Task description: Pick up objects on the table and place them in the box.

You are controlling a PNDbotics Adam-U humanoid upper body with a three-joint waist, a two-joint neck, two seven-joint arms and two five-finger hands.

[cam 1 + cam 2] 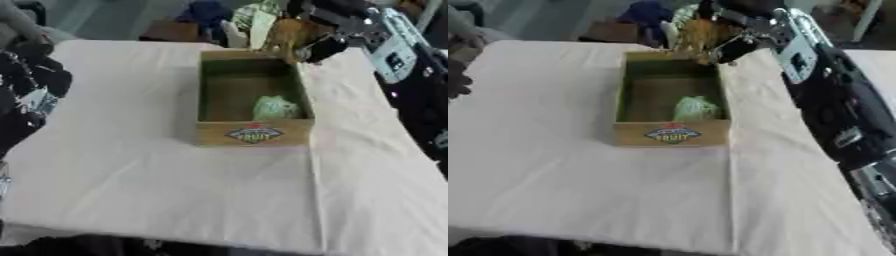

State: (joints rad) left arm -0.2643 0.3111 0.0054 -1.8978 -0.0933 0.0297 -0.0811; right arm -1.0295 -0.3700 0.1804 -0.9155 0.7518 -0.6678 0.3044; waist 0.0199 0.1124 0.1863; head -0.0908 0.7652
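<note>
Overhead, right hand (308, 37) clasping brownish-yellow object (284, 34), wooden box (253, 134) holding pale green item (276, 107)

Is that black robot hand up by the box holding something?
Yes: the right hand holds a yellow-brown object over the box's far rim; where on it the fingers grip cannot be told.

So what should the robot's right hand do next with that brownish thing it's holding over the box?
Probably lower it a little and let go. The right hand holds a brownish object above the far edge of the box, where a green item already lies.
</note>
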